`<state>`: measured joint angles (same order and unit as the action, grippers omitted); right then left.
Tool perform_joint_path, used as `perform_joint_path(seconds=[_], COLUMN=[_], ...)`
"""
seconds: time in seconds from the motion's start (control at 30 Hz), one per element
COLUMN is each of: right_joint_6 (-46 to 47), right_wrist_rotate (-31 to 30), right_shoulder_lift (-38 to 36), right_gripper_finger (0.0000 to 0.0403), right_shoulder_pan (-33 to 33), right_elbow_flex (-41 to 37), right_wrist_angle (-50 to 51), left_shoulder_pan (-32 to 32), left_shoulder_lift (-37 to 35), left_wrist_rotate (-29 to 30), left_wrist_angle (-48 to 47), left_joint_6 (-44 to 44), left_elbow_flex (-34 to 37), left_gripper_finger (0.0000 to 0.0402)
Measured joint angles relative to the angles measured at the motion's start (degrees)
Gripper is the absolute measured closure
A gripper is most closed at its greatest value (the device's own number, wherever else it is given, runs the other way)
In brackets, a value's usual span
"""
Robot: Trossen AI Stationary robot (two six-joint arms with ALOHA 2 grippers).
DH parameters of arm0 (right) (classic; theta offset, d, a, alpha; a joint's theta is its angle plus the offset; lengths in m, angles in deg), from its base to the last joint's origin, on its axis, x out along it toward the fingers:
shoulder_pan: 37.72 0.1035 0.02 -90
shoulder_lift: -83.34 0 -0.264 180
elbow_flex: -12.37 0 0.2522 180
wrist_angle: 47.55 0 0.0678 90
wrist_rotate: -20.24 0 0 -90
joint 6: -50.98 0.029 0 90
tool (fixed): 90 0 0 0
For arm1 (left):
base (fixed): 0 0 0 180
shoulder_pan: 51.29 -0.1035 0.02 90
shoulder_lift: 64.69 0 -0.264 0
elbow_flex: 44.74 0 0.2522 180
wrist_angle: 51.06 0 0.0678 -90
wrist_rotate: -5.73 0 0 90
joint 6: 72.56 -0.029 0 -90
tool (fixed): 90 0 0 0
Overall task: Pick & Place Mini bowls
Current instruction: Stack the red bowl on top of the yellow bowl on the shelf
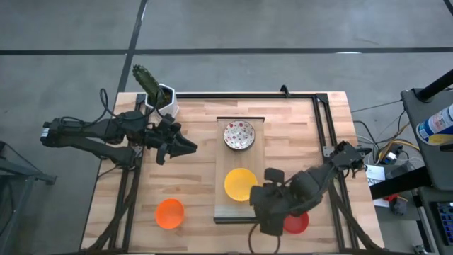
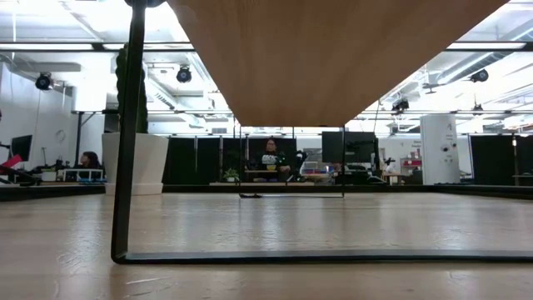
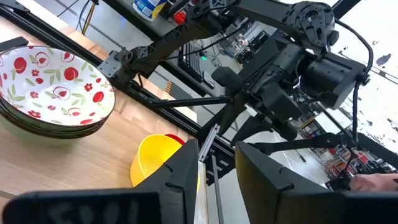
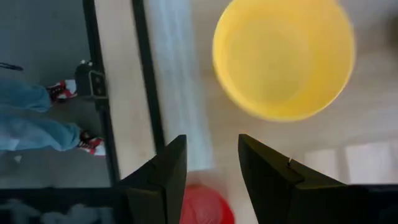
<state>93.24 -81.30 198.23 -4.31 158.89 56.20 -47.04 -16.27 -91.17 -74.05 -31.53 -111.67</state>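
Right claw (image 4: 211, 180) hangs with fingers apart, empty, beside the yellow bowl (image 4: 283, 59), above the red bowl (image 4: 205, 205).

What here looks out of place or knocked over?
Nothing is spilled or broken. The green cactus in its white square pot stands upright at the wooden table's back-left corner. The speckled white bowls sit stacked, tidy.

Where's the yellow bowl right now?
In the high view the yellow bowl sits on the raised centre board, near its front end, below the speckled bowls and just left of the right claw.
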Motion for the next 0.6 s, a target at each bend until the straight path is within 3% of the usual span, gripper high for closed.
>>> perform_joint_path(seconds=[0.2, 0.43, 0.6], right_joint_6=[8.73, 18.85, 23.03], right_wrist_rotate=[0.03, 0.06, 1.46], right_shoulder_lift=[-4.86, -14.51, -21.45], right_gripper_finger=[0.0268, 0.0266, 0.0266], right_shoulder_pan=[4.33, 9.29, 10.51], right_elbow_flex=[-8.92, -26.61, -40.23], right_wrist_angle=[-0.01, -1.69, -9.37], left_shoulder_pan=[0.03, 0.02, 0.02], left_shoulder_lift=[0.0, 0.0, 0.0], left_wrist_rotate=[0.0, 0.02, 0.02], left_wrist_angle=[-0.02, -0.03, -0.02], left_joint_6=[-0.03, -0.73, -0.71], left_elbow_flex=[0.0, 0.0, 0.0], left_gripper_finger=[0.0301, 0.0301, 0.0301])
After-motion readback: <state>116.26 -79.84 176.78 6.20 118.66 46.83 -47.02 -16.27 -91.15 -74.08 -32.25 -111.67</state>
